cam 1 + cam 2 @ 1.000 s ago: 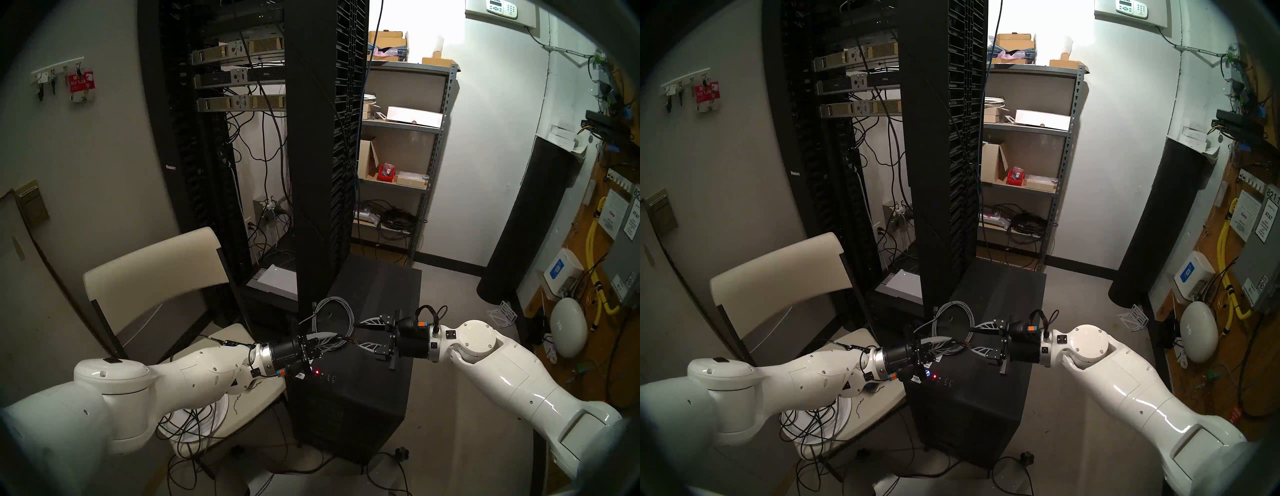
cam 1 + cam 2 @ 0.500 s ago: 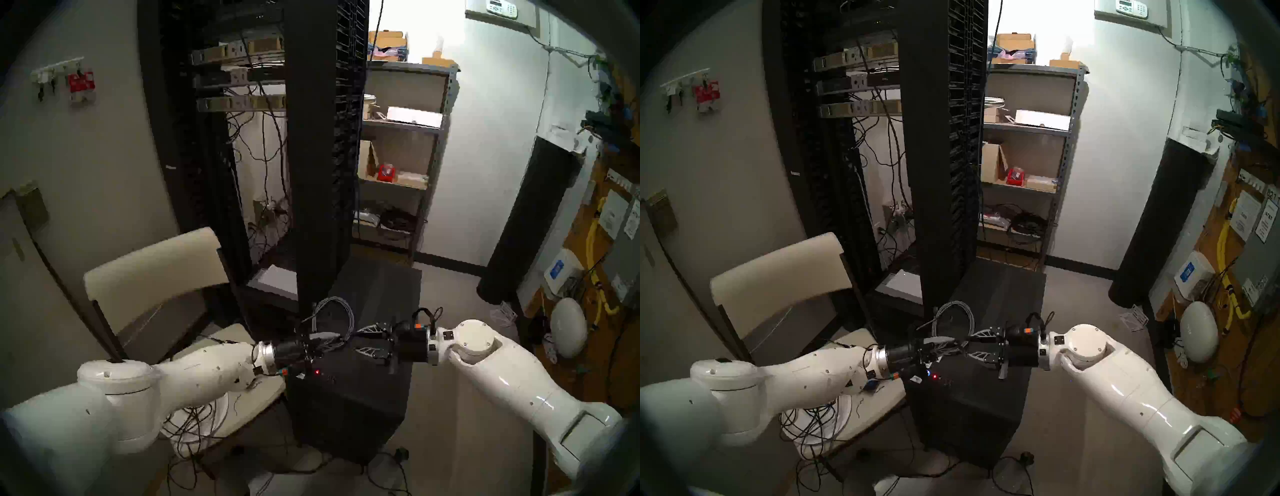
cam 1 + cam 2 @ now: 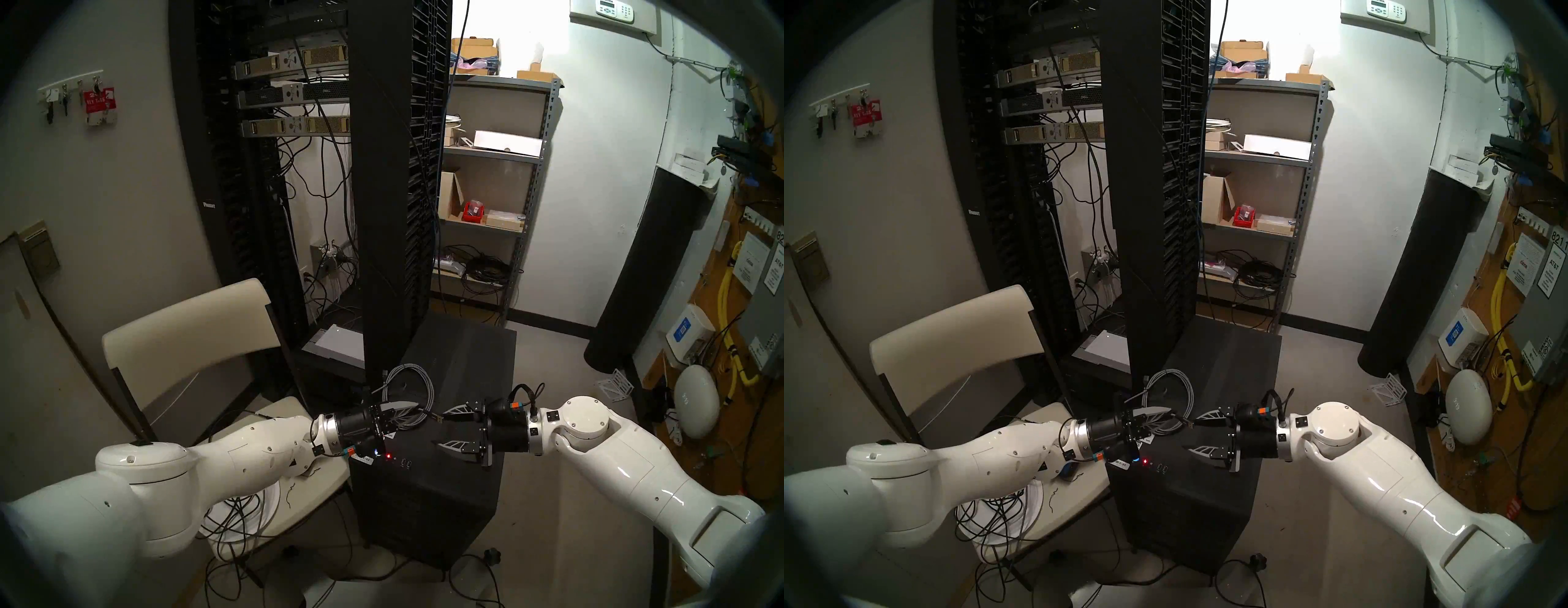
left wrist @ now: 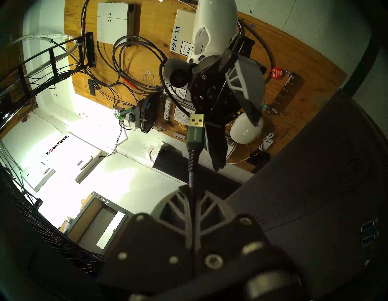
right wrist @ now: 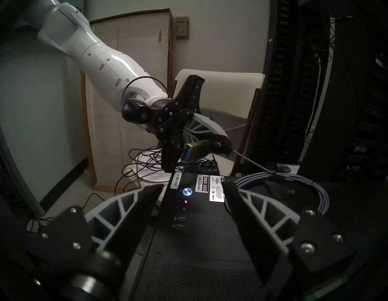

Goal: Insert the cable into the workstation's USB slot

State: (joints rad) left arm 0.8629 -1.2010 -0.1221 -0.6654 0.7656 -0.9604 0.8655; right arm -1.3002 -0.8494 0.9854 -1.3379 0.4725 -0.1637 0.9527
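Cable [image 4: 192, 168] pinched in my left gripper [image 3: 413, 412], jaws clamped, plug [image 4: 196, 124] sticking out above the workstation [image 3: 428, 488]. Right gripper [image 3: 443, 429] faces it, jaws spread wide, holding nothing. Coil [image 3: 409, 390] sits on the case.

Clearance: open air between my left gripper [image 3: 418, 411] and right gripper [image 3: 441, 429] above the workstation [image 3: 428, 484]. Obstacles: coiled cable [image 3: 409, 388] on its top; server rack [image 3: 394, 191] behind; chair [image 3: 191, 335] on my left.
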